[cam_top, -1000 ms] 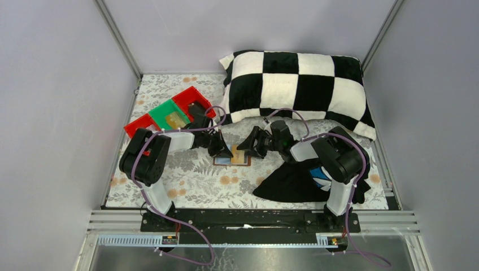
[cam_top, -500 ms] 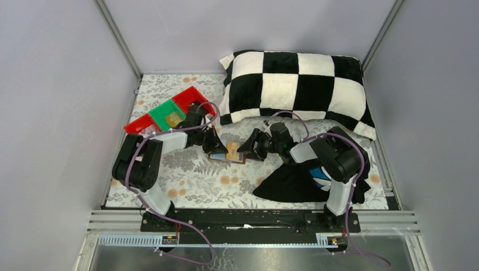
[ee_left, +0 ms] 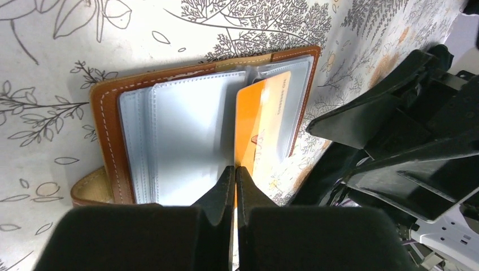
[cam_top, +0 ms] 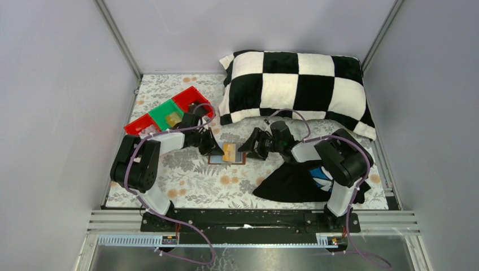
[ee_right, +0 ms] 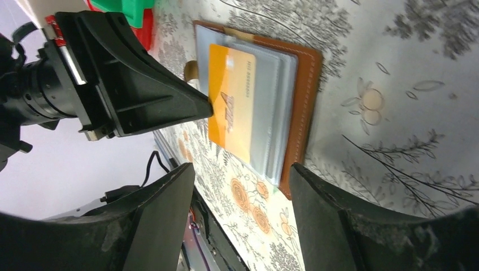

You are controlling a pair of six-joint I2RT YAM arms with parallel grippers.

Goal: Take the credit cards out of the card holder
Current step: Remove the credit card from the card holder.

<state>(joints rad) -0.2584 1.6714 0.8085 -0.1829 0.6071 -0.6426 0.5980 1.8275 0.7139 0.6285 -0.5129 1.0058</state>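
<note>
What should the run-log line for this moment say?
phase: card extraction | left gripper: shut on orange card edge | right gripper: open, near card holder | card holder: lying open

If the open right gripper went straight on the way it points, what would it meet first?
Probably the card holder: its brown edge lies right ahead of the right gripper, before the orange credit card. Height above it is unclear.

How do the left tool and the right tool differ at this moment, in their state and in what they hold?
The left tool is shut; the right tool is open. The left tool pinches the orange card's edge; the right tool holds nothing. The left tool is left of the wallet, the right tool right of it. Both are black and point at the open wallet.
</note>
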